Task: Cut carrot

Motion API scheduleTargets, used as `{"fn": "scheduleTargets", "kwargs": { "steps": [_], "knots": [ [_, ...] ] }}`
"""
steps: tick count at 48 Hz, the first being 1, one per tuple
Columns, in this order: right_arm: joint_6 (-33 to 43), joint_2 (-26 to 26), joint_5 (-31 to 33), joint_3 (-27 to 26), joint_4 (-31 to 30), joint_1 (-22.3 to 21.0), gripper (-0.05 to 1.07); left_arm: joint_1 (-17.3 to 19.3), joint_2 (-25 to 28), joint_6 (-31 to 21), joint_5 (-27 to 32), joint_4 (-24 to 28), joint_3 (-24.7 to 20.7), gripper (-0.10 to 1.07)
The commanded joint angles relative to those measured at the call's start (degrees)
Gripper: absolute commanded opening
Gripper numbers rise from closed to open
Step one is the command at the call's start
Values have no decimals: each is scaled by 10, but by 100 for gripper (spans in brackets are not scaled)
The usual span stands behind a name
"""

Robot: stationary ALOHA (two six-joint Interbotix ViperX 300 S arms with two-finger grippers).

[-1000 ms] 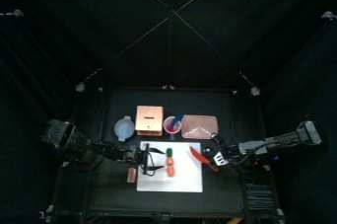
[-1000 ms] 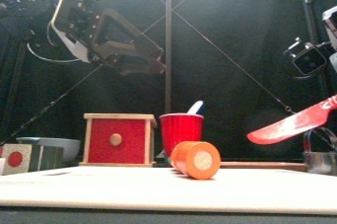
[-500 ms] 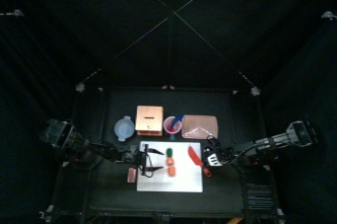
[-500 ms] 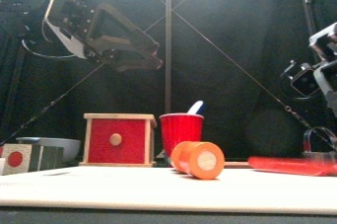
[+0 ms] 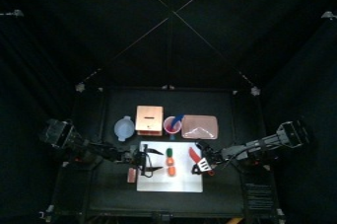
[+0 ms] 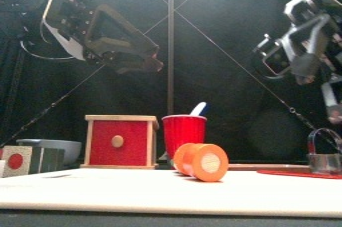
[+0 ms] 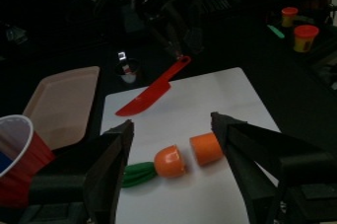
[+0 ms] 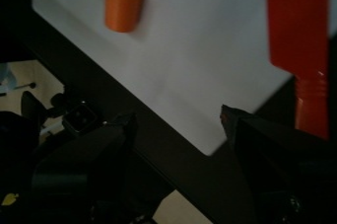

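Note:
The carrot (image 7: pixel 171 161) lies on the white board (image 7: pixel 218 95), cut in two: an orange piece with the green tip, and beside it a short orange piece (image 7: pixel 206 147). In the front view the pieces (image 6: pixel 201 161) lie near the board's middle. A red knife (image 7: pixel 152 90) lies flat on the board to the right of the carrot (image 5: pixel 174 167); nothing holds the knife (image 8: pixel 297 31). My left gripper (image 7: pixel 171 129) hovers open above the carrot. My right gripper (image 8: pixel 178 119) is open and empty, raised at the board's right edge.
Behind the board stand a wooden box with a red front (image 6: pixel 120 141), a red cup (image 6: pixel 183 133) with a blue utensil in it, and a pink tray (image 5: pixel 200 124). A pale bowl (image 5: pixel 124 127) sits back left. A small reddish bar (image 5: pixel 132 174) lies left of the board.
My right gripper opened and let go of the red knife, which dropped flat onto the board. The right arm then moved inward over the board. The left arm barely moved.

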Motion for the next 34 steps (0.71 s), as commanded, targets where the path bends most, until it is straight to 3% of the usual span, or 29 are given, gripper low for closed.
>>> {"fn": "scheduleTargets", "kwargs": {
  "steps": [1,14,26,34],
  "knots": [
    [-3,32,28,-50,-22,-30,96,3,-11,2,-5,-4,0,95],
    [-19,138,111,-174,-75,-95,96,13,-46,1,-10,-19,53,95],
    [-51,218,112,-238,-63,-101,96,12,-86,0,-10,-47,86,95],
    [-53,243,121,-265,-65,-100,96,13,-98,1,-10,-61,103,95]
  ]
}}
